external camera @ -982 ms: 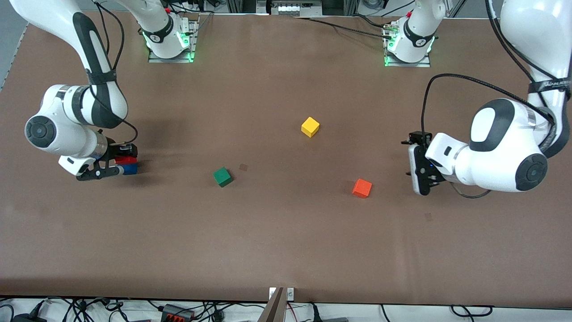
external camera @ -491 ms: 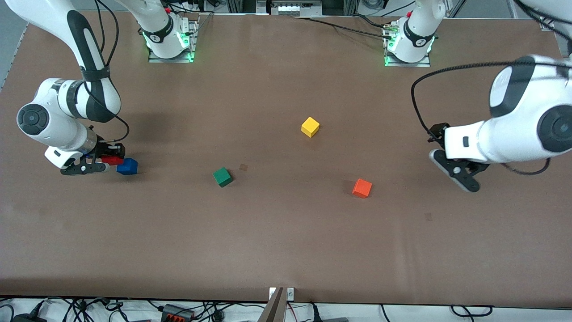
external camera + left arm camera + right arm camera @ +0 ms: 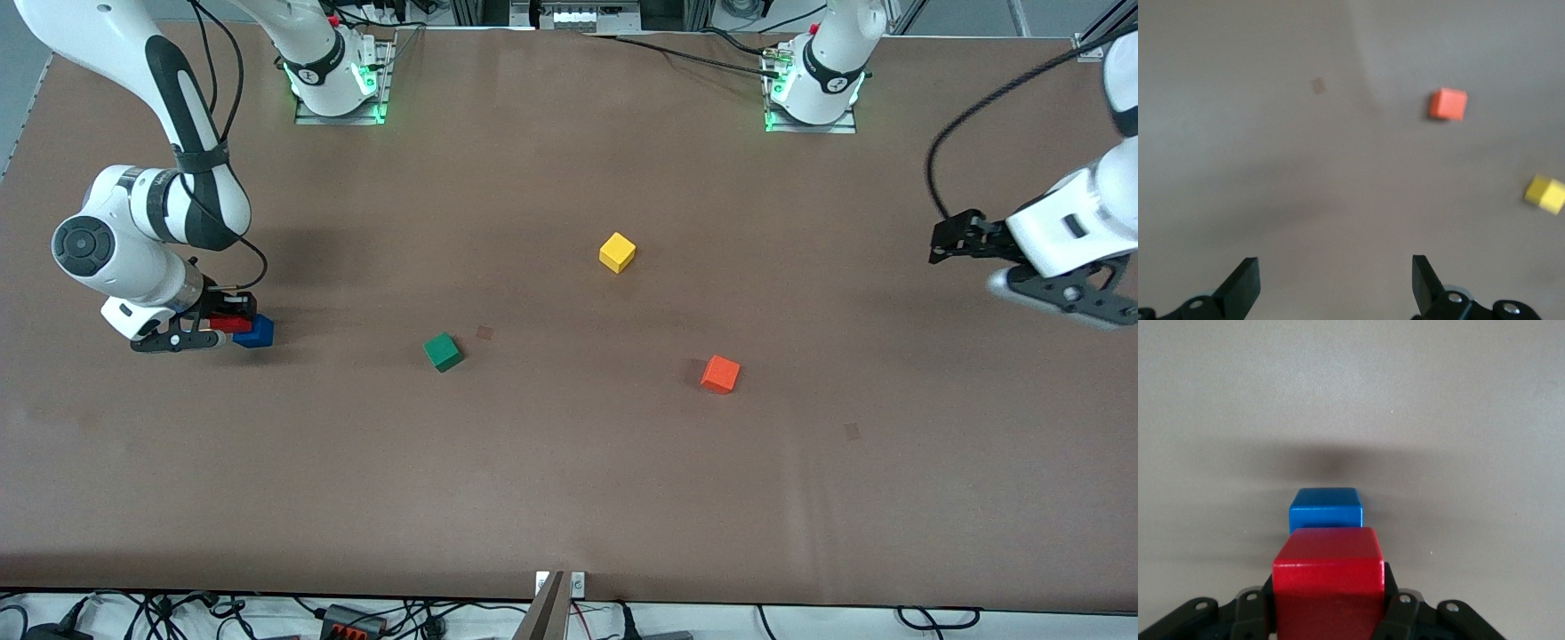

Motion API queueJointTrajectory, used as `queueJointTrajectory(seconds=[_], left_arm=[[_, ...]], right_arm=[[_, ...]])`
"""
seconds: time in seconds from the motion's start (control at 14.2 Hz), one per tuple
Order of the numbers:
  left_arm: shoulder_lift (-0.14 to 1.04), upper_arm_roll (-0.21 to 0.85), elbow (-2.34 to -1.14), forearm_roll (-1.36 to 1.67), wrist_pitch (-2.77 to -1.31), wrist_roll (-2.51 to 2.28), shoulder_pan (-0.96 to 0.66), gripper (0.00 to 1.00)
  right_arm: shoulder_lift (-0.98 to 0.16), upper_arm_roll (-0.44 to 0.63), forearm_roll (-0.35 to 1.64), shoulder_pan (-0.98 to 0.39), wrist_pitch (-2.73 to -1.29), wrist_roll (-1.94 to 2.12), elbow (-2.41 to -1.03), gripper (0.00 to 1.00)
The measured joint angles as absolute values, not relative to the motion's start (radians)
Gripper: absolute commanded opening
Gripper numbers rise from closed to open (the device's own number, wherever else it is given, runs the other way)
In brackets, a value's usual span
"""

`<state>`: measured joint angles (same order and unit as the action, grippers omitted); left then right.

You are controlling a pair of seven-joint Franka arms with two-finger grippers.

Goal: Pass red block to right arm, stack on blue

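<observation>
My right gripper point(image 3: 222, 325) is shut on the red block point(image 3: 229, 324), low at the right arm's end of the table. The blue block point(image 3: 258, 332) sits on the table right beside it, toward the table's middle. In the right wrist view the red block point(image 3: 1328, 567) sits between the black fingers point(image 3: 1398, 613), with the blue block point(image 3: 1325, 509) just ahead of it and partly covered by it. I cannot tell whether the two touch. My left gripper point(image 3: 1058, 298) is open and empty, raised at the left arm's end of the table; its spread fingertips point(image 3: 1245, 283) frame bare table.
A green cube point(image 3: 442, 351) lies near the table's middle. A yellow cube point(image 3: 617, 252) lies farther from the front camera. An orange cube point(image 3: 720, 373) lies toward the left arm's end. The left wrist view shows the orange cube point(image 3: 1448, 104) and the yellow cube point(image 3: 1545, 193).
My left arm has swung away from the orange cube toward its end of the table. My right gripper drew the red block off the blue one, then came back close beside it.
</observation>
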<state>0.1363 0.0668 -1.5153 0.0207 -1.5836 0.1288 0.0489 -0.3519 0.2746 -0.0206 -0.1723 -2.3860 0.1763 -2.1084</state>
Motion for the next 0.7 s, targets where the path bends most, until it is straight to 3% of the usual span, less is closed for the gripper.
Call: queueJointTrajectory(seconds=[0.28,0.49,0.7], left_arm=[[0.005,0.047,-1.639,0.018,-1.683,-0.064,0.041,1.0],[-0.044,0.051,-1.668,-0.064,-1.662,-0.011,0.037,1.0],[-0.049,0.054,-1.678,-0.069,-1.618,-0.008,0.032,1.0]], right_arm=[[-0.371,0.274,0.016,-0.172,-2.332,0.176,-2.053,0.0],[-0.385,0.273,0.086,-0.172,-2.213,0.18,-1.979,0.0],[-0.407,0.272,0.094,-0.172,-2.198,0.181,-1.965,0.0]])
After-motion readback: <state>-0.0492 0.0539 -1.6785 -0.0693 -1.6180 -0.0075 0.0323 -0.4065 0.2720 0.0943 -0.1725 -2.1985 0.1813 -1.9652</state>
